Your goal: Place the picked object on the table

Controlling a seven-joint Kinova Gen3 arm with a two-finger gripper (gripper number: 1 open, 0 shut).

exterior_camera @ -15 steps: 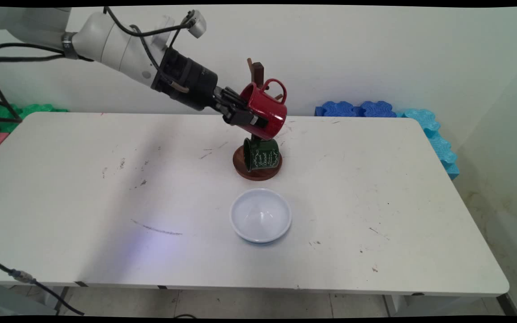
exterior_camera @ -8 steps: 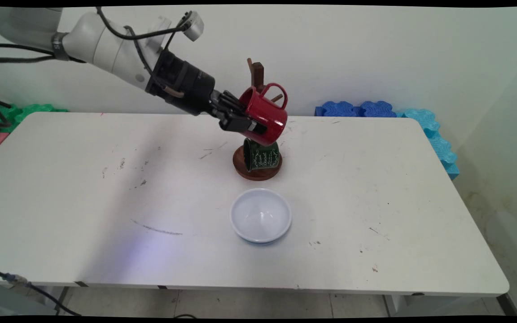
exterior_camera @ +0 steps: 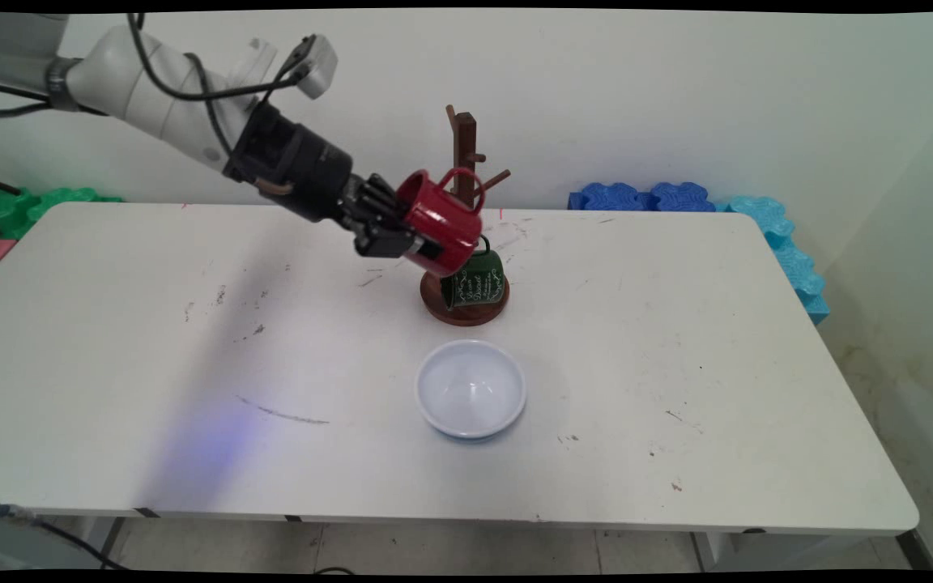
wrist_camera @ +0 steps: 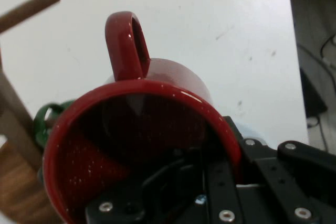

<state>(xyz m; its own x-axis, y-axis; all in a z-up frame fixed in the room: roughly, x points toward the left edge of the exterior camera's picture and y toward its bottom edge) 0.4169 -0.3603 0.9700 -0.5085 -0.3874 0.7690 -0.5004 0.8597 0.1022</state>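
Main view: the gripper [exterior_camera: 411, 235] is clamped on the rim wall of the red mug [exterior_camera: 440, 220], held tilted, handle up, just left of the wooden mug tree [exterior_camera: 464, 162] and above the green mug [exterior_camera: 475, 279]. Keep the clamp firm; clear the pegs when moving.
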